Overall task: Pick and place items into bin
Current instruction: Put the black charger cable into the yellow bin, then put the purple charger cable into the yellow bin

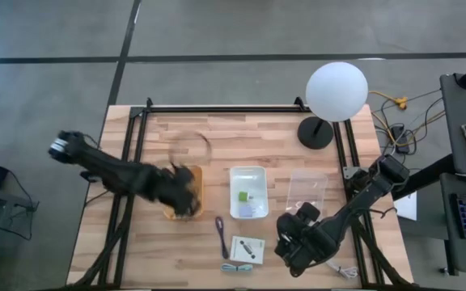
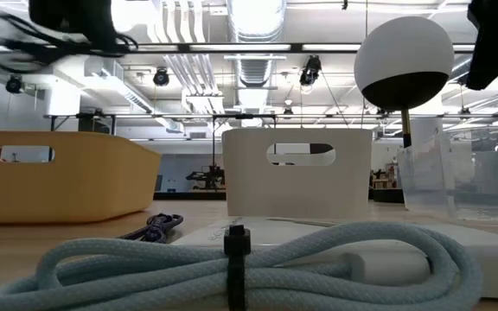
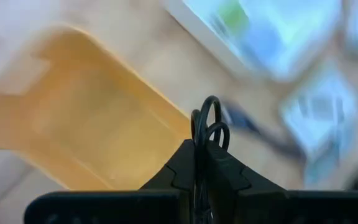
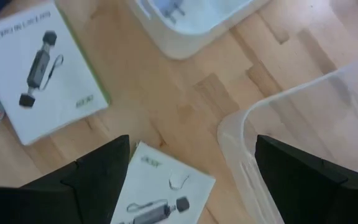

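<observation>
My left gripper [image 1: 181,194] hovers over the yellow bin [image 1: 194,187], shut on a dark cable [image 3: 207,123]. The open right gripper [image 4: 191,144] hangs above the near right part of the table, over a white card [image 4: 161,191] with a dark printed object. A second such card [image 4: 39,70] lies flat beside it. A purple strap [image 1: 219,234] and a coiled light-blue cable [image 2: 249,259] rest on the table near the front. Inside the white bin [image 1: 247,173] sits a small green block [image 1: 242,196]. My left gripper pinches the dark cable between its two shut fingers [image 3: 229,174]. Two small loops of the cable [image 3: 211,107] stick out past the fingertips. The cable is lifted clear above the yellow bin [image 3: 86,124]. The rest of it swings loose from the gripper.
A clear plastic bin [image 1: 307,191] stands right of the white bin, close to my right gripper. A lamp with a white globe [image 1: 336,90] and a dark base [image 1: 315,132] stands at the far right. Black rails run along the table's left and right sides.
</observation>
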You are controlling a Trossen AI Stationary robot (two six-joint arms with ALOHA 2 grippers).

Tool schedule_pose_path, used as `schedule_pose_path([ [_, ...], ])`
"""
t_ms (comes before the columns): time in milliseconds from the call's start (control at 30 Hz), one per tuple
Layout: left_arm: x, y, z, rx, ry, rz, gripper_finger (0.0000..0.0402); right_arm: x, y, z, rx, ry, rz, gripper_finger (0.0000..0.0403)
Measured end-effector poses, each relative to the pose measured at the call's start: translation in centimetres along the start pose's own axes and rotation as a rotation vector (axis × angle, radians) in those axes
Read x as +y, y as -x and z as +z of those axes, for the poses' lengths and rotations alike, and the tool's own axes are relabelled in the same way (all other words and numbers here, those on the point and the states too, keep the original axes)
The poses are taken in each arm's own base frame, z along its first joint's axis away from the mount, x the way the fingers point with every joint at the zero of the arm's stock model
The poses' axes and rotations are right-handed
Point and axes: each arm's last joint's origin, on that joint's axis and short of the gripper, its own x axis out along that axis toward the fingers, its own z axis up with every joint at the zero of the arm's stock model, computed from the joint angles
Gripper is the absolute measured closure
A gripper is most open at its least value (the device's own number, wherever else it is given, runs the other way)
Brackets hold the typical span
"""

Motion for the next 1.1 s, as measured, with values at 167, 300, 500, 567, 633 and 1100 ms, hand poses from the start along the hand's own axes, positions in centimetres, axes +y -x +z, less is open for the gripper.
schedule_pose_path([
  [167,5.4,0.5,1.7,-0.176,0.317,-0.078,0.0397,-0.1,-0.1,0.3,-0.012,-0.017,-0.004,0.0074],
  [300,8.3,-1.4,0.8,-0.137,0.485,-0.223,0.0397,-0.1,-0.2,0.4,-0.014,-0.015,-0.005,0.0074],
  [500,11.3,-5.1,-2.3,-0.077,0.673,-0.239,0.0392,-0.1,-0.1,0.4,-0.015,-0.015,-0.005,0.0074],
  [567,11.8,-5.6,-2.7,-0.085,0.693,-0.241,0.0386,-0.1,-0.1,0.4,-0.015,-0.015,-0.005,0.0074],
  [633,11.8,-5.7,-2.6,-0.122,0.701,-0.248,0.0375,-0.1,-0.2,0.4,-0.015,-0.015,-0.005,0.0074],
  [1100,10.1,-5.1,-1.5,-0.151,0.485,-0.247,0.025,-0.1,-0.2,0.4,-0.014,-0.033,-0.008,0.0074],
])
